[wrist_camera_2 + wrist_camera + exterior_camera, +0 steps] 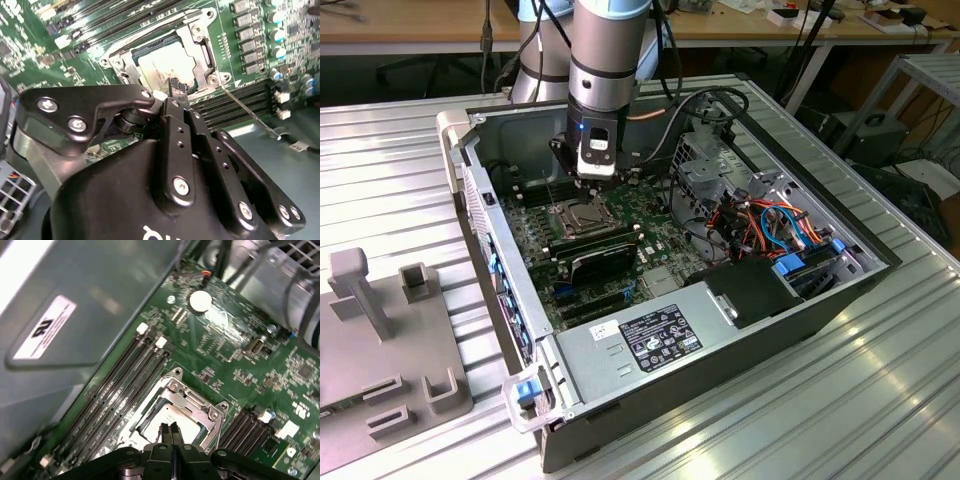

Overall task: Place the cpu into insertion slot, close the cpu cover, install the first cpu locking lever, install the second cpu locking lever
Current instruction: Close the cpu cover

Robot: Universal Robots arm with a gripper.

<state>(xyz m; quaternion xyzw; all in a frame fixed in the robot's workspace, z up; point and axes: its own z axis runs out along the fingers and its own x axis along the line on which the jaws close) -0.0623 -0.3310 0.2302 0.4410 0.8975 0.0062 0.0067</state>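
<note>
Cpu lies beneath the lowered cover; the hand, closed and empty, hovers at its edge. Thin lever juts free, likely needing latching.

Computer case sits on the desk, with a fixture block beside it on the exterior view's left. Inside, the motherboard lies flat on the case floor. The power supply runs along the near wall, and cables bunch up on the exterior view's right. The cpu lies in the insertion slot with the cpu cover framing it and memory slots on both flanks. The tool hangs directly over the cpu's edge.
</note>
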